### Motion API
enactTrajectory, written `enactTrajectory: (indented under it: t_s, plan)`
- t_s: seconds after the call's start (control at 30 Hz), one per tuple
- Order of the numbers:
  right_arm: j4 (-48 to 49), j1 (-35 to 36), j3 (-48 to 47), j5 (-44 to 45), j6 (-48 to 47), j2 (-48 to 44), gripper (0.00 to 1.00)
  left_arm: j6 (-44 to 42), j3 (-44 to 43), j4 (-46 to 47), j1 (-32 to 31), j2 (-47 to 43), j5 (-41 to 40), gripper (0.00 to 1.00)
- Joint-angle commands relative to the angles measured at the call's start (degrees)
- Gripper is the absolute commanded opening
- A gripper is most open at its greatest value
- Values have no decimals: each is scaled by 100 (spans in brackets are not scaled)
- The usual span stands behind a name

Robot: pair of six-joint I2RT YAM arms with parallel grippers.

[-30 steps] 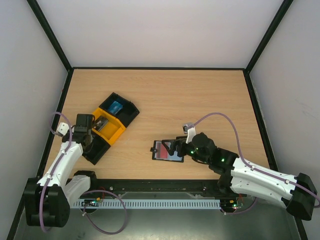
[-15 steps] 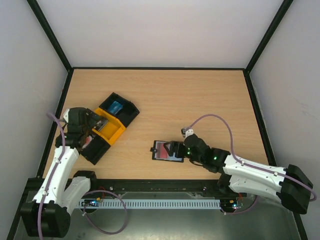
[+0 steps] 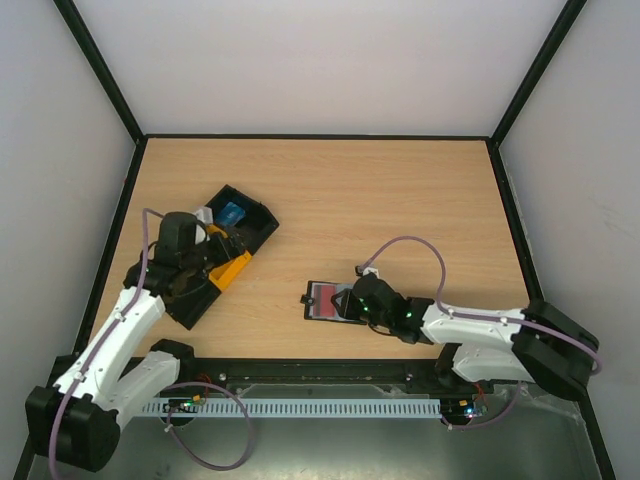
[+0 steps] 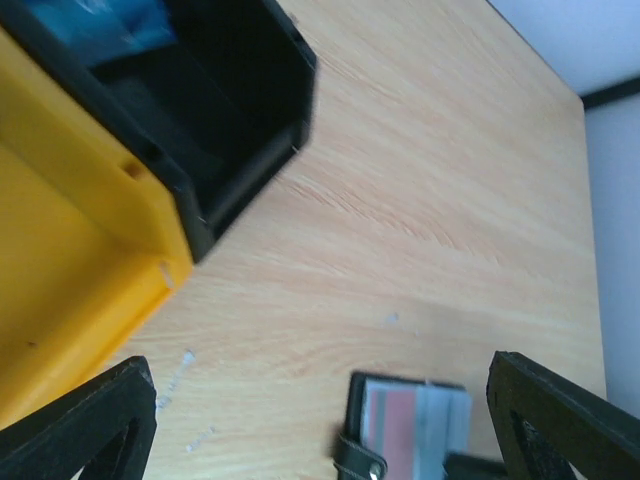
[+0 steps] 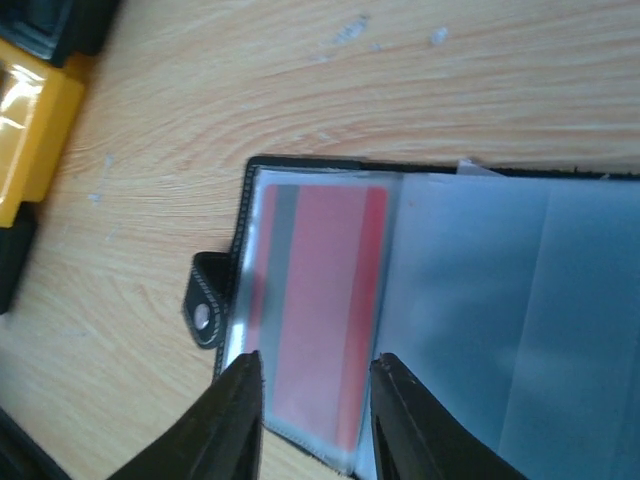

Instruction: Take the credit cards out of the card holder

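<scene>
The card holder lies open on the table, black with a translucent grey-blue pocket panel; it is also in the top view as card holder and the left wrist view as card holder. A red credit card sits inside its left pocket. My right gripper hangs low over the holder's near edge, jaws narrowed but apart, one finger on each side of the red card's end. A blue credit card lies in a black tray. My left gripper is wide open above the trays, holding nothing.
A yellow tray and black trays stand at the left of the table. A strap with a snap sticks out from the holder's left edge. Black-framed walls enclose the table.
My left arm has swung right, from beside the trays to over them. My right gripper has come down over the holder and its jaws have narrowed around the red card's end.
</scene>
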State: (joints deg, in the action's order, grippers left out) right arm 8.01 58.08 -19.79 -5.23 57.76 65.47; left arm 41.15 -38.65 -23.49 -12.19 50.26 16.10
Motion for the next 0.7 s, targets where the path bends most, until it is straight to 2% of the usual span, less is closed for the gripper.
enactTrajectory:
  t_s: [0.0, 0.23, 0.47, 0.67]
  plan:
    - [187, -16, -315, 237, 144, 544, 29, -187, -48, 89, -430, 2, 392, 90]
    - [127, -15, -475, 418, 141, 1119, 28, 108, 385, 645, -876, -79, 781, 89]
    - [-52, -14, -499, 425, 53, 1569, 21, 462, 721, 1217, -1293, 123, 908, 88]
    - [-100, -16, -178, 728, 61, 1601, 4, 981, 991, 2012, -1732, 532, 1064, 89]
